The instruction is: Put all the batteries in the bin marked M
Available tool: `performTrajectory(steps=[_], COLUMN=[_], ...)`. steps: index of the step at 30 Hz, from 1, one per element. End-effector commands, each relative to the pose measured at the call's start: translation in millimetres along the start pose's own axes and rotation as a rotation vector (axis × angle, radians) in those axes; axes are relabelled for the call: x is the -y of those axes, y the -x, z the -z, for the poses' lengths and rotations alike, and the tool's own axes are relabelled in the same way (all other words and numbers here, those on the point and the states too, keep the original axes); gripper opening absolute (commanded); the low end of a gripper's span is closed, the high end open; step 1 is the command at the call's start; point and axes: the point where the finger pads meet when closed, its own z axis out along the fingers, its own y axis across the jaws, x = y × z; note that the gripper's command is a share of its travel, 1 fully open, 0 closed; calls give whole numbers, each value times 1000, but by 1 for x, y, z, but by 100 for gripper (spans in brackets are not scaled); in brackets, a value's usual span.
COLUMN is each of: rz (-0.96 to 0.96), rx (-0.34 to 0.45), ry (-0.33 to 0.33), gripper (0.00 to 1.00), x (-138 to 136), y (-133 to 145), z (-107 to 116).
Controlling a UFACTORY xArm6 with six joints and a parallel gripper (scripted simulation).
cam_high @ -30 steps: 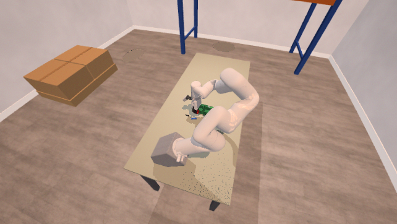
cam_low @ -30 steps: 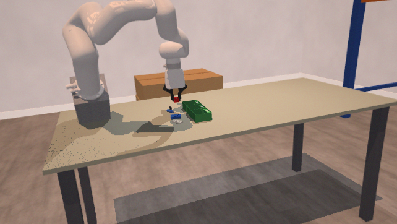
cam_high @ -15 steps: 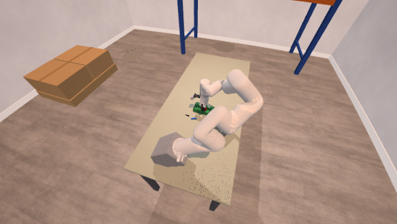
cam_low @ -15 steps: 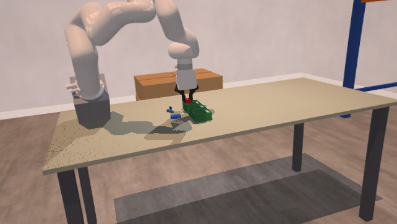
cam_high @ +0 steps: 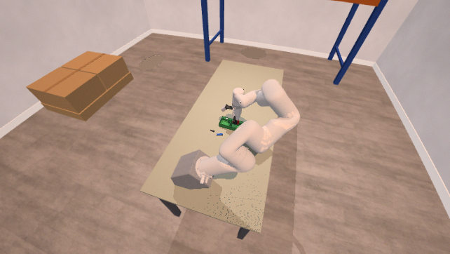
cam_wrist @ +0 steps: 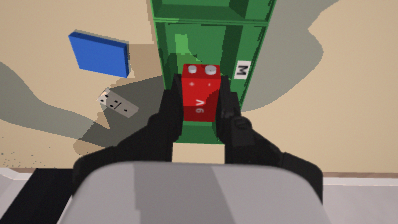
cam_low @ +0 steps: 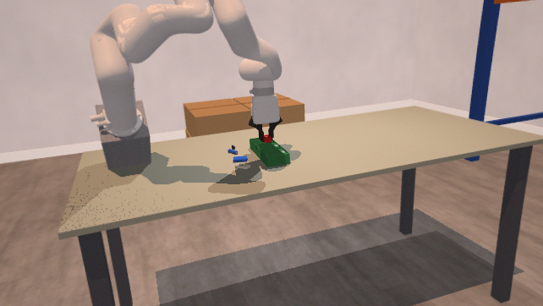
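Note:
My gripper [cam_wrist: 200,88] [cam_low: 267,136] [cam_high: 235,121] is shut on a red 9 V battery [cam_wrist: 201,95] [cam_low: 267,138]. It holds the battery just above the near compartment of the green bin [cam_wrist: 159,55] [cam_low: 276,158] [cam_high: 224,123]. A white M label [cam_wrist: 242,69] sits on that compartment's right wall. A flat blue thing [cam_wrist: 100,54] [cam_low: 240,159] [cam_high: 219,134] lies on the table left of the bin. A small grey piece [cam_wrist: 117,103] [cam_low: 243,166] lies near it. A small dark thing [cam_low: 233,147] [cam_high: 212,130] lies farther left.
The bin stands near the middle of the beige table [cam_high: 245,77] [cam_low: 381,135]. The arm's grey base block [cam_low: 127,148] [cam_high: 187,170] sits at one end. Cardboard boxes [cam_high: 80,82] and a blue rack [cam_high: 354,42] stand on the floor away from the table.

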Motion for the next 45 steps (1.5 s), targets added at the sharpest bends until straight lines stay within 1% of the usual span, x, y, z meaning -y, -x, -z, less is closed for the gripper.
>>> performTrajectory(steps=[1,8,32,45], rz=[-1,-1,-1,-1], rx=[-1,-1,-1,-1], ry=[3,3,3,3], gripper=[0,0,0,0], x=[-1,0,0,1], y=[0,-1,-1,-2], z=[1,1,-43,-43])
